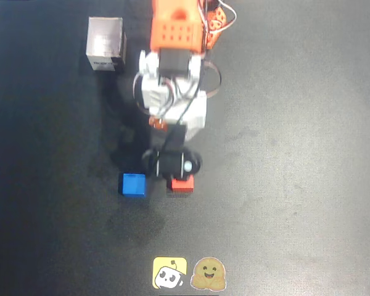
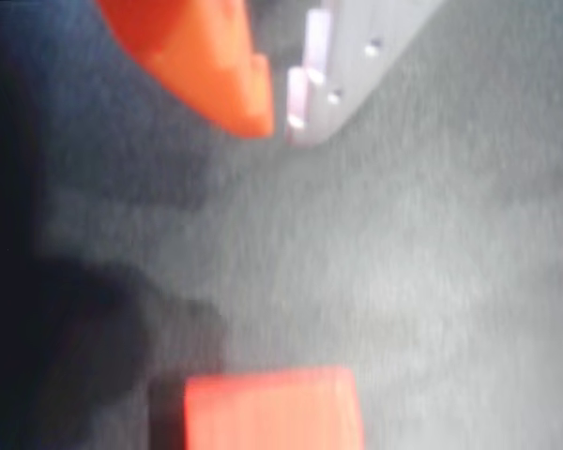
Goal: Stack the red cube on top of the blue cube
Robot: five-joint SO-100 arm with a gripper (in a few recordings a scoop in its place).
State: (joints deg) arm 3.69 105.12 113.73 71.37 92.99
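The red cube (image 1: 182, 183) sits on the tabletop (image 1: 296, 154), at 3 o'clock from the blue cube (image 1: 134, 184). The claw (image 1: 172, 168) hangs over it; its fingers are shut. Stacking isn't done.

Wrist view, blurred: red cube (image 2: 272, 410) at the bottom edge, resting on the grey table surface (image 2: 432, 262). Orange finger (image 2: 206, 66) and white finger (image 2: 342, 66) at top, closed together. Dark shadow along the left.
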